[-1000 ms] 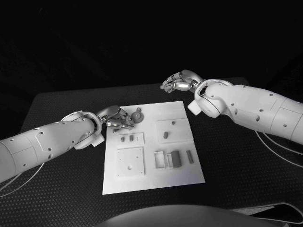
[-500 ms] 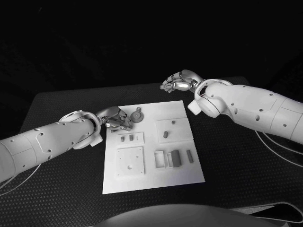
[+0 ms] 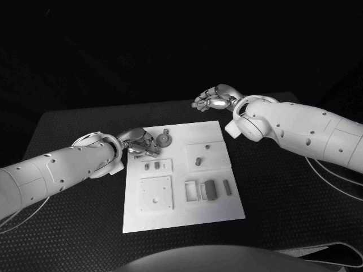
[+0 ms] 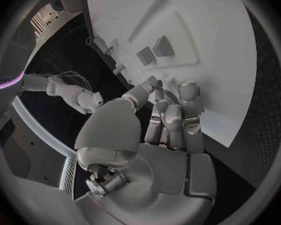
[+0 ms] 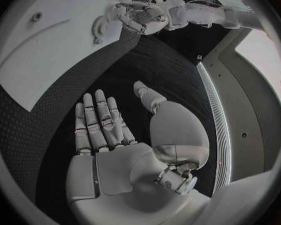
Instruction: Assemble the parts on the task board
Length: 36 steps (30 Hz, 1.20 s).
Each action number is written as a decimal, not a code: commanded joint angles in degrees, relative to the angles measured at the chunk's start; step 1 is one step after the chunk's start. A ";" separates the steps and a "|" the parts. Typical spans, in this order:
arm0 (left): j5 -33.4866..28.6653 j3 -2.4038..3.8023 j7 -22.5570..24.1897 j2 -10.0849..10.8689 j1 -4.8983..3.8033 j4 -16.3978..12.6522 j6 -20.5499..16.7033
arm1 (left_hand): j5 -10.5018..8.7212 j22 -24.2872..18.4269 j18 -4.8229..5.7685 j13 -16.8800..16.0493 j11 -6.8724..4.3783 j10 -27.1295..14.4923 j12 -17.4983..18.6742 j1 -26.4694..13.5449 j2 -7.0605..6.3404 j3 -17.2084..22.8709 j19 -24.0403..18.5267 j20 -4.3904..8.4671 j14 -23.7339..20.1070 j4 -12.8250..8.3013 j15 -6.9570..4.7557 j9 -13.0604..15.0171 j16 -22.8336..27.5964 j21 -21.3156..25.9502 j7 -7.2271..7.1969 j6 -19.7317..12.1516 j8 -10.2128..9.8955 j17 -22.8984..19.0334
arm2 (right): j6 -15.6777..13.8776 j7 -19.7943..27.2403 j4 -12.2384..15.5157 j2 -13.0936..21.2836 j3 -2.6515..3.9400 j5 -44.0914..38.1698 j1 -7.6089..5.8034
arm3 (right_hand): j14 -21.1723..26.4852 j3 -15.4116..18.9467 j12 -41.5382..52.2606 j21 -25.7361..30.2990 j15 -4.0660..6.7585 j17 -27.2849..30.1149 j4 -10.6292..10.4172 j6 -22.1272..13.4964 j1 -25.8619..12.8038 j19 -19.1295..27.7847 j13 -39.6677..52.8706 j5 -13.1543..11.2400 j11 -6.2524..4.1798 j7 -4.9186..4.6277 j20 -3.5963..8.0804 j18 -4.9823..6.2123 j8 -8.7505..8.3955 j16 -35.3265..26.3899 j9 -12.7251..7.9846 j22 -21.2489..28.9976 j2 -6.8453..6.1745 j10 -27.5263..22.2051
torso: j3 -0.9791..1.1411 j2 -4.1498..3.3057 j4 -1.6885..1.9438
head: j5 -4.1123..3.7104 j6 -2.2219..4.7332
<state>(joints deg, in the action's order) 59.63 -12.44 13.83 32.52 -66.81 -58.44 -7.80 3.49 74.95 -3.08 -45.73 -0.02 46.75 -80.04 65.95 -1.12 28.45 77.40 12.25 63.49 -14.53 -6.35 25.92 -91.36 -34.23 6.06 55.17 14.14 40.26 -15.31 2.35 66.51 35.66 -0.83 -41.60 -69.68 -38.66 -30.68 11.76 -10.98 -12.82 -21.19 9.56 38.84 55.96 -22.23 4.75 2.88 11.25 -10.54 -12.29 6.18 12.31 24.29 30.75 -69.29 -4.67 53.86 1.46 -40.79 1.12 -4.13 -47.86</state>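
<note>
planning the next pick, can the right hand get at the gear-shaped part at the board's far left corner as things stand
Probably not cleanly: the left hand sits right beside the gear-shaped part, crowding it, while the right hand is held open beyond the task board.

Your task board lies mid-surface. Gear part at its far left corner, left hand just beside it. Right hand beyond the board's far edge, well apart.
</note>
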 commanded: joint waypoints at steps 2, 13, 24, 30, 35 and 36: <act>0.61 0.02 0.67 -0.11 0.30 0.11 0.04 | -0.35 1.32 -3.30 0.10 -0.01 0.25 -0.25 -0.15 -0.21 0.03 0.01 -0.35 0.18 -0.44 0.05 0.04 0.23 -0.38 0.28 -0.03 0.38 0.07 | 0.56 0.37 0.15 0.11 0.01 -0.08 0.05 | -0.40 0.01 -0.38 0.20 -0.04 0.05 -0.32 -0.26 -0.26 -0.23 -0.07 -0.10 -0.08 -3.70 0.00 -0.29 0.26 -0.19 -0.07 -0.06 -0.12 0.47 | 0.03 -0.03 -0.02 | -0.08 0.01; 0.71 0.02 0.48 0.52 0.31 -0.08 -0.09 | -0.35 1.31 -3.31 0.12 -0.01 0.27 -0.28 -0.13 -0.25 0.05 0.03 -0.34 0.22 -0.51 0.06 0.04 0.23 -0.43 0.29 -0.03 0.40 0.09 | 0.59 0.36 0.11 0.18 0.01 -0.08 0.05 | -0.41 0.02 -0.38 0.24 -0.04 0.05 -0.34 -0.27 -0.26 -0.23 -0.11 -0.10 -0.08 -3.70 0.00 -0.28 0.28 -0.19 -0.09 -0.09 -0.13 0.48 | 0.06 0.01 0.01 | -0.20 -0.20; 0.80 0.05 0.46 1.00 0.34 -0.08 -0.37 | -0.35 1.29 -3.33 0.14 0.01 0.29 -0.31 -0.12 -0.30 0.06 0.06 -0.34 0.27 -0.58 0.06 0.03 0.22 -0.47 0.31 -0.05 0.40 0.11 | 0.54 0.37 0.10 0.21 0.01 -0.08 0.07 | -0.41 0.02 -0.38 0.28 -0.04 0.05 -0.35 -0.28 -0.24 -0.24 -0.14 -0.10 -0.08 -3.70 0.00 -0.27 0.30 -0.20 -0.11 -0.11 -0.13 0.49 | -0.01 -0.02 0.04 | -0.20 -0.20; 0.80 0.05 0.04 1.05 0.34 0.03 -0.15 | -0.35 1.28 -3.34 0.15 0.01 0.30 -0.32 -0.12 -0.30 0.07 0.07 -0.34 0.29 -0.61 0.07 0.03 0.23 -0.49 0.32 -0.06 0.41 0.11 | 0.54 0.37 0.14 0.24 0.01 -0.08 0.08 | -0.41 0.02 -0.39 0.30 -0.04 0.05 -0.35 -0.28 -0.22 -0.25 -0.16 -0.10 -0.08 -3.70 0.00 -0.26 0.31 -0.21 -0.12 -0.13 -0.12 0.49 | 0.02 0.00 0.07 | -0.18 -0.29; 1.01 0.05 -0.31 1.16 0.34 0.10 -0.02 | -0.33 1.27 -3.36 0.18 0.04 0.32 -0.34 -0.05 -0.31 0.13 0.08 -0.34 0.34 -0.68 0.09 0.01 0.24 -0.52 0.35 -0.13 0.38 0.12 | 0.54 0.37 0.13 0.24 0.01 -0.08 0.08 | -0.41 0.02 -0.39 0.32 -0.04 0.05 -0.36 -0.28 -0.22 -0.25 -0.18 -0.10 -0.08 -3.70 0.00 -0.26 0.31 -0.21 -0.13 -0.14 -0.13 0.50 | 0.02 0.02 0.05 | -0.15 -0.28; 1.15 0.04 -0.37 1.16 0.34 0.12 -0.01 | -0.33 1.27 -3.37 0.18 0.04 0.32 -0.34 -0.05 -0.31 0.13 0.08 -0.35 0.34 -0.69 0.09 0.00 0.24 -0.52 0.36 -0.15 0.37 0.12 | 0.54 0.37 0.13 0.24 0.01 -0.08 0.08 | -0.41 0.03 -0.39 0.32 -0.04 0.05 -0.36 -0.28 -0.22 -0.26 -0.18 -0.10 -0.08 -3.70 0.00 -0.26 0.32 -0.21 -0.13 -0.14 -0.13 0.50 | 0.03 0.02 0.04 | -0.14 -0.27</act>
<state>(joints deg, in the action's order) 60.34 -12.42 13.58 33.73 -66.48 -58.27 -7.91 3.50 74.92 -3.08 -45.63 -0.09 46.65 -80.14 65.95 -1.12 28.59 77.31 12.15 63.50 -14.98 -6.34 25.93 -91.36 -34.44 6.03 55.05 14.47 40.29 -15.31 2.35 66.57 35.89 -0.83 -41.59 -69.63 -38.66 -30.68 11.75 -10.98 -12.82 -21.19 9.56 38.84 55.96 -22.23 4.65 2.88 11.25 -10.55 -12.28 6.18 12.31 24.29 30.72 -69.33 -4.67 53.86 1.46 -40.79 1.18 -4.31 -48.13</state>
